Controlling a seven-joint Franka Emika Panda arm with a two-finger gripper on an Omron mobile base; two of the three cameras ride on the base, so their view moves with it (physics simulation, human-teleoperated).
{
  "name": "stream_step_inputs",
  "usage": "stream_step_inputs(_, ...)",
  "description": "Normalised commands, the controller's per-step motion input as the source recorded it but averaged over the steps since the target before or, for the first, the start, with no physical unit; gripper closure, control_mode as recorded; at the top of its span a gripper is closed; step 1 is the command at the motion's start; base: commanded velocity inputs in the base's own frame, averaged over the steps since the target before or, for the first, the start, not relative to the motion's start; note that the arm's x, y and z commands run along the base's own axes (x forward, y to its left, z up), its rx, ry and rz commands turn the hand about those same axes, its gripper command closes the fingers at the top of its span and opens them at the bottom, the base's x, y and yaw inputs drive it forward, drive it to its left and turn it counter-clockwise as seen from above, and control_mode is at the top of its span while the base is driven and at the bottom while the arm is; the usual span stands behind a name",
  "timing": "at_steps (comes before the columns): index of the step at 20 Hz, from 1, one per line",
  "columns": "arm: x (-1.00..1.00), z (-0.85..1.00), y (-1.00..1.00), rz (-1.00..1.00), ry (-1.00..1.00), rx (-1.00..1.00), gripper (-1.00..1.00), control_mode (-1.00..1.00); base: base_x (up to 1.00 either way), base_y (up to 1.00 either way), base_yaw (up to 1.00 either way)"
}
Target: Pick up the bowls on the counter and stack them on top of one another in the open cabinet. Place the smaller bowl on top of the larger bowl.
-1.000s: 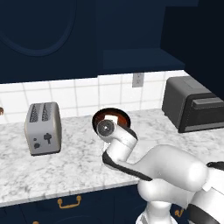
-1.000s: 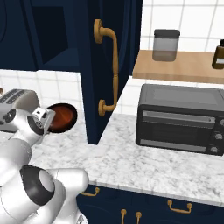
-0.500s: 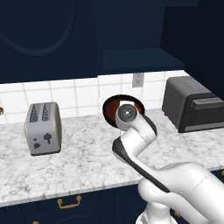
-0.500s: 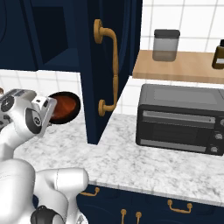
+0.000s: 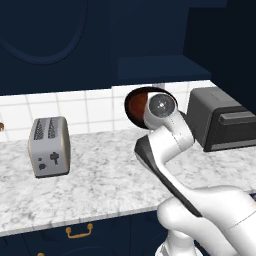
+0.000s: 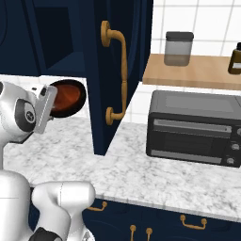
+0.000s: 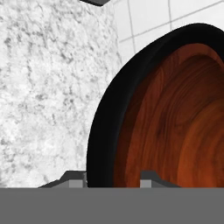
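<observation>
up in the air, the reddish-brown bowl [image 7: 175, 118] is tipped on edge, its hollow wood-grained inside facing the hand camera and its dark rim [image 7: 105, 127] running in an arc beside it. the tool [image 7: 113, 177] is closed on that rim, one fingertip [image 7: 74, 178] on the outside of the bowl and the other on the inside. from the left base view the bowl [image 5: 136, 104] shows as a dark-edged disc just behind the white wrist, raised well above the bench [image 5: 95, 185] and in front of the tiled wall, below the navy shelf board of the open cabinet [image 5: 160, 67]. from the right base view the same bowl [image 6: 68, 96] sits beside the hand, its inside turned toward the open cabinet door [image 6: 110, 70] with its brass handle [image 6: 117, 77], and apart from the door.

on the bench, a silver toaster [image 5: 49, 146] stands well to the left of the arm, and a dark toaster oven [image 6: 193, 129] stands to the right, past the cabinet door. above the oven a wooden shelf [image 6: 197, 73] carries a grey lidded jar [image 6: 178, 48] and a small dark bottle [image 6: 236, 59]. navy base cabinets with brass handles [image 5: 79, 231] run under the bench's front edge.
</observation>
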Motion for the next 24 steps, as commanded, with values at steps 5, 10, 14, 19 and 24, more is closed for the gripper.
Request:
stream_step_inputs(5, -0.08, 1.0, -0.37, 0.0, -0.02, 0.0, 1.0, -1.0, 0.0, 0.0, 0.0)
stream_step_inputs(10, 0.31, 1.0, -0.27, 0.0, -0.01, -0.01, 1.0, -1.0, 0.0, 0.0, 0.0)
stream_step_inputs(14, 0.98, 0.92, -0.1, 0.0, 0.0, -0.05, 1.0, -1.0, 0.0, 0.0, 0.0)
stream_step_inputs(19, 1.0, 0.12, -0.14, 0.0, 0.03, -0.08, 1.0, -1.0, 0.0, 0.0, 0.0)
stream_step_inputs(24, 1.0, -0.22, -0.18, 0.04, 0.15, -0.03, 1.0, -1.0, 0.0, 0.0, 0.0)
